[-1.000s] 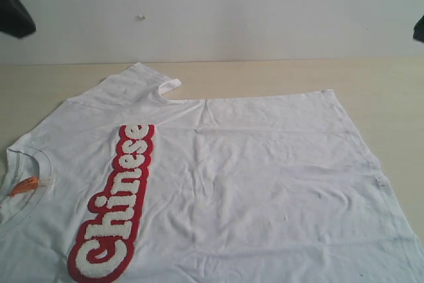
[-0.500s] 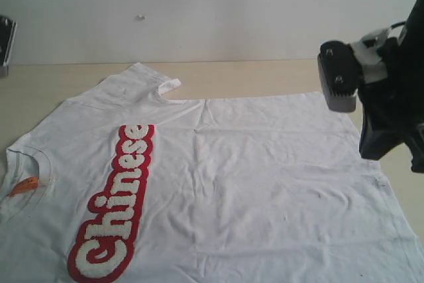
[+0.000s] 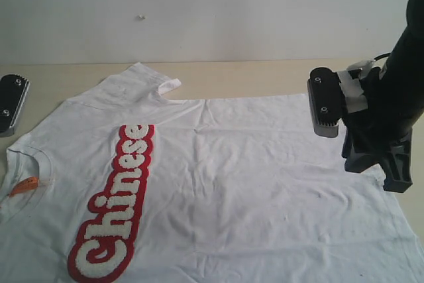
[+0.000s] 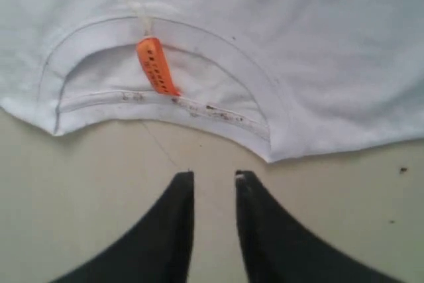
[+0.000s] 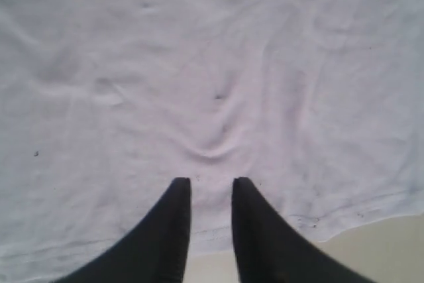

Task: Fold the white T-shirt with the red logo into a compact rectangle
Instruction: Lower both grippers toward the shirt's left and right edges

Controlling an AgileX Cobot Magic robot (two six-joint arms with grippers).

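In the exterior view the white T-shirt (image 3: 265, 183) lies spread on the table (image 3: 265, 74), filling the lower frame, with the red logo (image 3: 116, 203) at lower left; the right arm (image 3: 387, 111) hangs over its right edge; in the left wrist view the left gripper (image 4: 214, 177), fingers slightly parted and empty, hovers over bare table near the collar (image 4: 199, 107) and orange tag (image 4: 156, 64); in the right wrist view the right gripper (image 5: 211, 183), likewise parted and empty, is over the shirt's edge.

On my pale beige table (image 3: 265, 74) the white T-shirt (image 3: 252, 183) lies spread flat and wrinkled, collar (image 3: 30, 157) at nine o'clock, hem (image 3: 397, 217) at three o'clock.
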